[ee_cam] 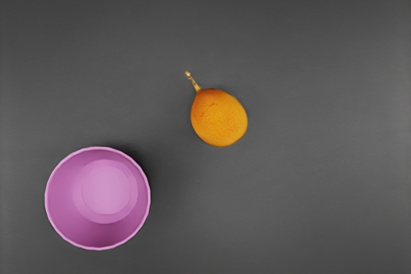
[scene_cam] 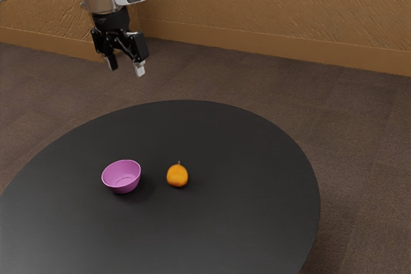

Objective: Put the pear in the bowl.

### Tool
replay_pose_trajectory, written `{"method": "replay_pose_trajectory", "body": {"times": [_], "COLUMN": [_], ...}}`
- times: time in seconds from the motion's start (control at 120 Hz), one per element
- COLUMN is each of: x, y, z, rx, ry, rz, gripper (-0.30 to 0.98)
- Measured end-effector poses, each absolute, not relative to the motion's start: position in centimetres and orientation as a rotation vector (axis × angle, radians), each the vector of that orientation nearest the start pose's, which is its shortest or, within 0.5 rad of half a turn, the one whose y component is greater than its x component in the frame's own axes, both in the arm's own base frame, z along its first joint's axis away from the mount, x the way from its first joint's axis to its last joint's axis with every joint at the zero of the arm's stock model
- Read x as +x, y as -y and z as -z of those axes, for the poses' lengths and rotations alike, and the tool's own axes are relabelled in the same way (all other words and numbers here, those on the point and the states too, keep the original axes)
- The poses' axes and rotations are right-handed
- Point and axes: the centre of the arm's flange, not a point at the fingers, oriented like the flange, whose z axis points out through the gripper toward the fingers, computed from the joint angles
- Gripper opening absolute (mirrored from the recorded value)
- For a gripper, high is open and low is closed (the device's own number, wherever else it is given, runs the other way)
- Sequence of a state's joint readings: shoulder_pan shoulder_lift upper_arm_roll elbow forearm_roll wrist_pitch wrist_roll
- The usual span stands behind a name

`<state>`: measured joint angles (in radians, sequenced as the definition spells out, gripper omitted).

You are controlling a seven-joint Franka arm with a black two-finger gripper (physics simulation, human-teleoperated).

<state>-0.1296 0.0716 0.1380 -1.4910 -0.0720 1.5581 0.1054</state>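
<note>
My gripper [scene_cam: 125, 68] hangs high above the far side of the table in the exterior view, open, its two fingertips well apart with nothing between them. The orange-yellow pear [scene_cam: 177, 176] rests on the table, its short stem pointing up and away. To the exterior view's left of it stands the pink-purple bowl [scene_cam: 122, 176], upright, a small gap between the two. From above, the pear [ee_cam: 219, 118] lies on its side with its stem showing, and the inside of the bowl [ee_cam: 106, 187] holds nothing.
A round black table [scene_cam: 212, 235] carries both things, and its curved edge runs below my gripper. Beyond it are a brown floor [scene_cam: 359, 139] and a textured tan wall [scene_cam: 270, 4].
</note>
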Motion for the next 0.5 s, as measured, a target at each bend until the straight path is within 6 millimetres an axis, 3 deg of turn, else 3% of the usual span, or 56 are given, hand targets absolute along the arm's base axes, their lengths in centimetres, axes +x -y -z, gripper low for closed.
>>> {"method": "replay_pose_trajectory", "body": {"times": [0.175, 0.25, 0.367, 0.5], "x": [58.2, 60.3, 63.5, 64.5], "y": [0.6, 1.7, 7.0, 10.7], "z": [-60.9, -57.2, -49.6, -43.9], "rx": [-3.201, -3.182, -3.132, -3.108], "ry": [-0.156, -0.171, -0.256, -0.233], "rz": [-0.019, -0.083, -0.167, -0.198], "gripper": [0.67, 0.67, 0.67, 0.66]}}
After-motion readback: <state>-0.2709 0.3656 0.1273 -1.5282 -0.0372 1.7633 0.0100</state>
